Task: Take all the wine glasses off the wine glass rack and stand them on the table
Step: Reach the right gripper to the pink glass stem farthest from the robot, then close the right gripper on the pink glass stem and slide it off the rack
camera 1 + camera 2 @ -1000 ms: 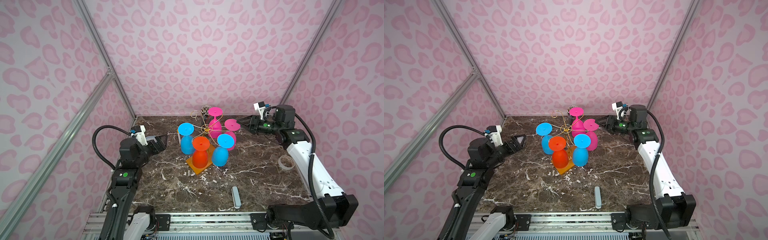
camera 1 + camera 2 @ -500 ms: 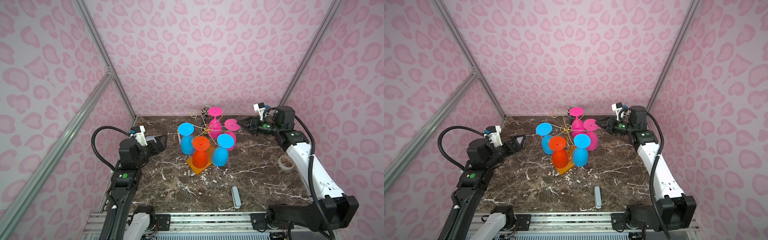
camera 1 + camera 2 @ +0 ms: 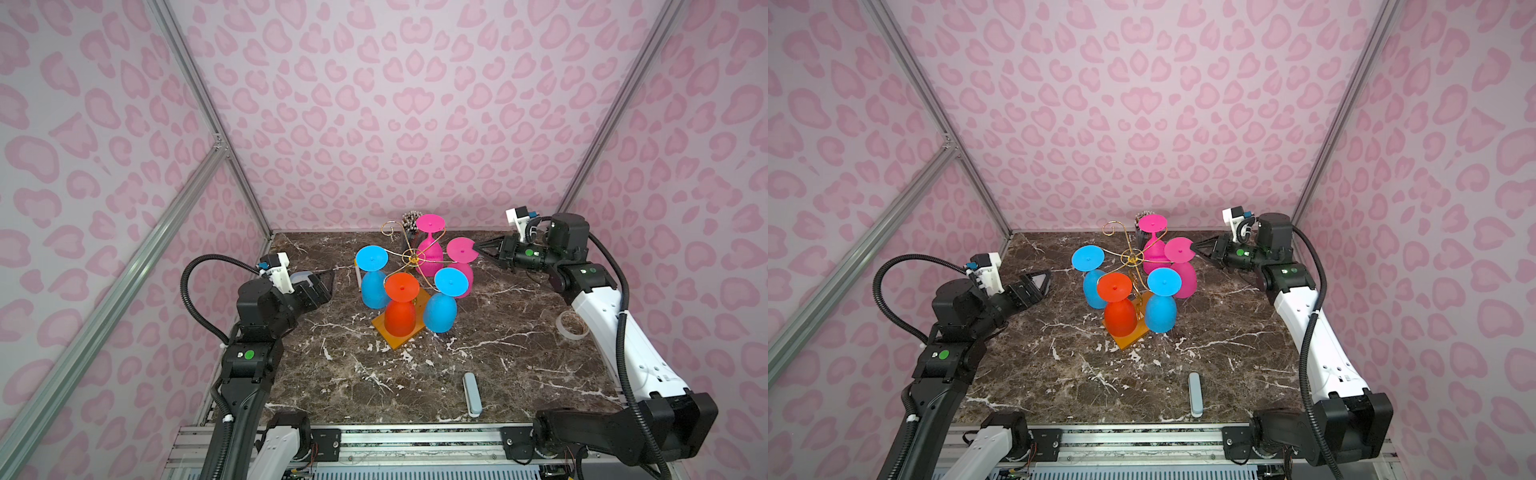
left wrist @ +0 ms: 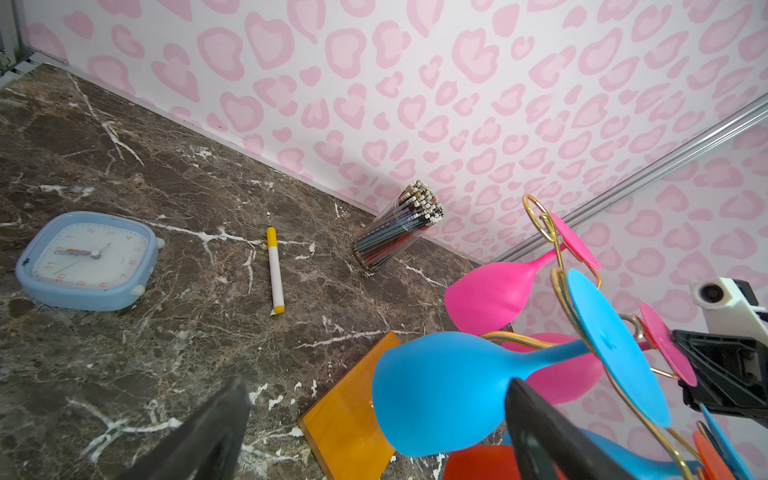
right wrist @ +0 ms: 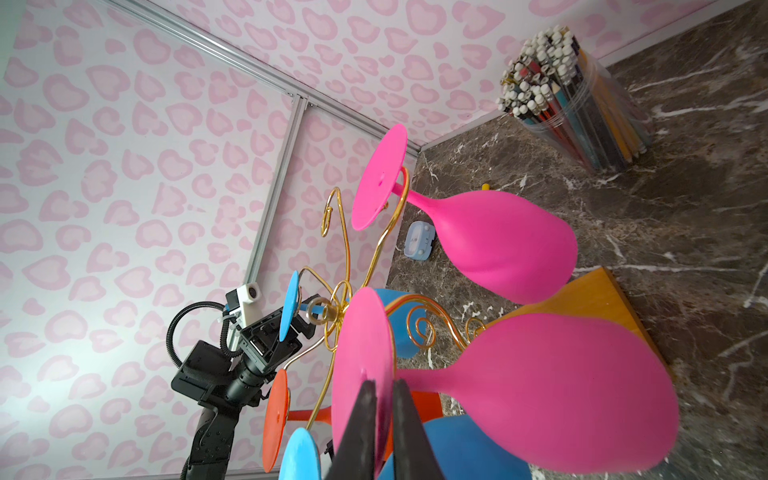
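Pink wine glass (image 3: 460,249): hangs inverted on the right side of the wine glass rack (image 3: 400,338), frame centre. Grip: right tool (image 3: 478,249) pinches its foot rim; left tool (image 3: 328,283) spread, idle. Best slid outward along the wire, kept level.

Blue clock (image 4: 87,262), white marker (image 4: 275,270) (yellow-capped), cup of pencils (image 4: 397,224), tape roll (image 3: 572,325), grey-blue bar (image 3: 472,393) on marble tabletop (image 3: 519,374).

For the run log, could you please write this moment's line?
right gripper: shut on pink wine glass | left gripper: open | glass: on wine glass rack
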Robot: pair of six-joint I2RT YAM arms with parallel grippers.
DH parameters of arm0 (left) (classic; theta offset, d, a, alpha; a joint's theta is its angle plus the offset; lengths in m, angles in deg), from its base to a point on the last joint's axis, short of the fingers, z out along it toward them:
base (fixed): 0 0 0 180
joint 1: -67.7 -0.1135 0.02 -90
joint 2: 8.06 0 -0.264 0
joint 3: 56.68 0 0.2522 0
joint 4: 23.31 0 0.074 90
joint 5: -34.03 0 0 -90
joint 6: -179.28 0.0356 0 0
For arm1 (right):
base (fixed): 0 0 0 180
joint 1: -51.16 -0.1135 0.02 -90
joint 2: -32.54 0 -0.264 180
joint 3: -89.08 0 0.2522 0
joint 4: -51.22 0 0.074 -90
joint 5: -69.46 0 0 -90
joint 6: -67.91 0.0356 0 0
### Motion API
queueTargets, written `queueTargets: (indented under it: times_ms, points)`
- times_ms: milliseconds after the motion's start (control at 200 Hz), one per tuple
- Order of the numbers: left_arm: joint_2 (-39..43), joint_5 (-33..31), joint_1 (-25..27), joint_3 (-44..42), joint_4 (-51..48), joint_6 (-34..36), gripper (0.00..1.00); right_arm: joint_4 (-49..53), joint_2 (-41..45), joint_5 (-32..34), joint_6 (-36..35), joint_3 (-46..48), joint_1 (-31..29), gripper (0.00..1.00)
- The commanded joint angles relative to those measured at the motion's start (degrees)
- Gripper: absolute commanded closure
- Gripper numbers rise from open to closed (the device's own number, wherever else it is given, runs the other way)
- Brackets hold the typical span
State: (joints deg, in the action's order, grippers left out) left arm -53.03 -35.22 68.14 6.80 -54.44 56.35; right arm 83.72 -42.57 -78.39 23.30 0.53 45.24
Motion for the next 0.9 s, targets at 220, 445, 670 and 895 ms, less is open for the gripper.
queueTargets:
  times_ms: [220, 445, 670, 895]
  points:
    - [1.7, -1.0, 0.0, -0.5, -0.2, 0.1, 0.03, -1.5, 0.5, -0.4, 1.0, 0.3, -0.2, 1.00]
    - [2.0, -0.9, 0.0, -0.4, -0.3, -0.3, 0.03, -4.4, 2.0, -0.5, 5.3, 1.2, -0.7, 1.00]
    - [1.2, -0.8, 0.0, 0.1, -0.2, -0.6, 0.03, -4.2, 2.5, 0.5, 6.9, 0.7, -2.4, 1.00]
    - [1.2, -0.6, 0.0, 0.5, -0.1, -0.7, 0.03, -4.2, 3.3, 1.9, 7.7, 0.6, -4.2, 1.00]
